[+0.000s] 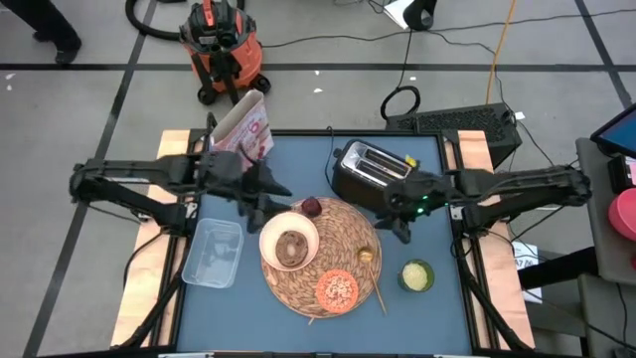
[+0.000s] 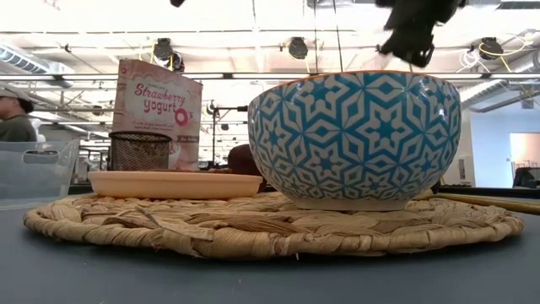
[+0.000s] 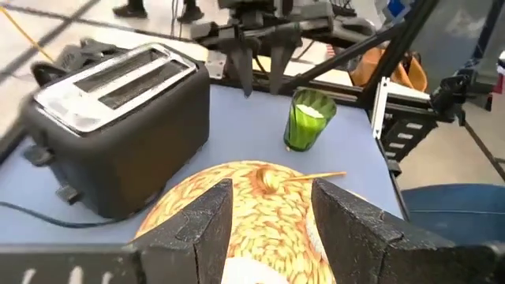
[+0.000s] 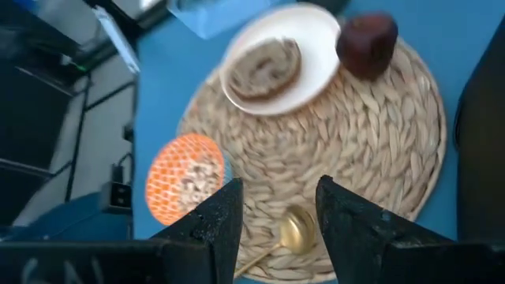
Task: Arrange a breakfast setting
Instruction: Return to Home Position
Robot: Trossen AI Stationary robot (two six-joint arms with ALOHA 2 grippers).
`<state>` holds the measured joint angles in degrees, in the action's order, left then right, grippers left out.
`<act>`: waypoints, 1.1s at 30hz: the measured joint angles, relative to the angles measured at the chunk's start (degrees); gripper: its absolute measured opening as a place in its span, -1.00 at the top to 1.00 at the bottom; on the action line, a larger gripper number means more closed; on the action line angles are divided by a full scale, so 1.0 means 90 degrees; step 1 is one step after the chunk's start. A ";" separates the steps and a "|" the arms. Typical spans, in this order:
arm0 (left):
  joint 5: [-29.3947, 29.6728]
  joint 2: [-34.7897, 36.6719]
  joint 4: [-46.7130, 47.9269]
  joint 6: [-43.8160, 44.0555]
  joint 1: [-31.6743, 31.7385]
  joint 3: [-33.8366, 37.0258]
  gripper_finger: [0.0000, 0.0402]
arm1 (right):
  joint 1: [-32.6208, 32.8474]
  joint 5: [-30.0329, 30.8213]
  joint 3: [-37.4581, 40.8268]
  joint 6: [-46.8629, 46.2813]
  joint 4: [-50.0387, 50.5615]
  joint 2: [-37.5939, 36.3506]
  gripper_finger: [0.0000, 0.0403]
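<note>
Left gripper (image 1: 262, 195) and right gripper (image 1: 396, 217) above opposite edges of the straw placemat (image 1: 343, 242), fingers apart (nothing between them).

Overhead camera: fixed above the table (image 1: 298, 159), facing straight down, far enough back to take in all four edges, both arms and the surrounding floor.

Low camera: at table-top height, at the edge opposite the toaster (image 1: 370, 169). It looks level and sits very close to the placemat (image 2: 270, 226). A patterned bowl (image 2: 354, 139) fills much of its field, with the room beyond.

Left wrist camera: well above the placemat, facing the right edge past the toaster and the green cup (image 3: 308, 118).

Right wrist camera: tilted steeply down, facing the left edge.

All four share the placemat; both wrist views share the spoon (image 4: 296, 229).
</note>
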<state>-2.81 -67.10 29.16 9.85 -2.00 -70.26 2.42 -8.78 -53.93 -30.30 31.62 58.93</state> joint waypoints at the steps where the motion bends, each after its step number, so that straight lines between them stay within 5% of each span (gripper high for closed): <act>1: 0.0040 0.0147 0.0103 -0.0027 0.0000 0.0000 0.11 | 0.0000 0.0002 0.0000 0.0051 0.0000 -0.0154 0.24; 9: 0.0647 0.1652 0.0272 -0.0527 -0.0108 0.0619 0.11 | 0.0000 -0.0002 -0.0002 0.0866 0.0016 -0.1255 0.24; 24: 0.0663 0.4618 -0.3003 -0.0938 -0.0121 0.4901 0.11 | 0.0000 -0.0002 -0.0002 0.2146 0.0024 -0.2168 0.24; 33: 0.0663 0.5631 -0.4153 -0.0941 -0.0121 0.6364 0.11 | 0.0002 -0.0005 -0.0002 0.2655 0.0022 -0.2202 0.24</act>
<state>3.16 -16.42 -8.23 1.39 -3.09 -12.98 2.44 -8.82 -53.95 -6.40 31.81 39.11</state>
